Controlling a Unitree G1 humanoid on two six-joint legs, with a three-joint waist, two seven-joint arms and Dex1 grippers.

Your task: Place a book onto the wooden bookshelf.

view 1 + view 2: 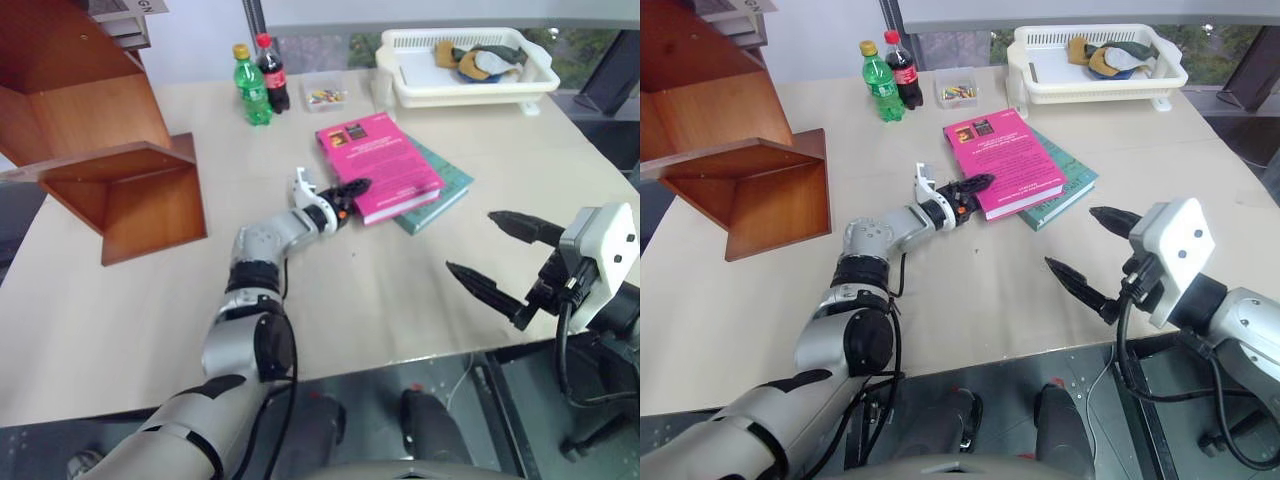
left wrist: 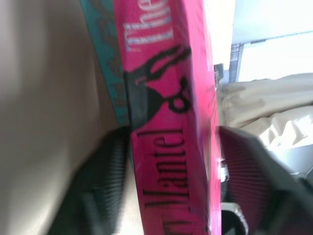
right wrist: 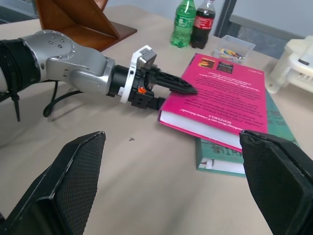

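Wooden bookshelf [image 1: 110, 150] stands at the table's [image 1: 120, 300] far left, open angled compartment facing the robot. Green bottle [image 1: 252, 88] and cola bottle [image 1: 272, 72] sit at the back, small clear box [image 1: 325, 93] beside them. Left gripper [image 1: 352, 195] pinches the near corner of the pink book [image 1: 378, 165], one finger on the cover, one under. The book lies flat on a teal book [image 1: 440, 195] mid-table, long axis running from far-left to near-right. White basket [image 1: 470, 65] sits back right. Right gripper [image 1: 500, 260] hangs spread wide, empty, well apart from the books.
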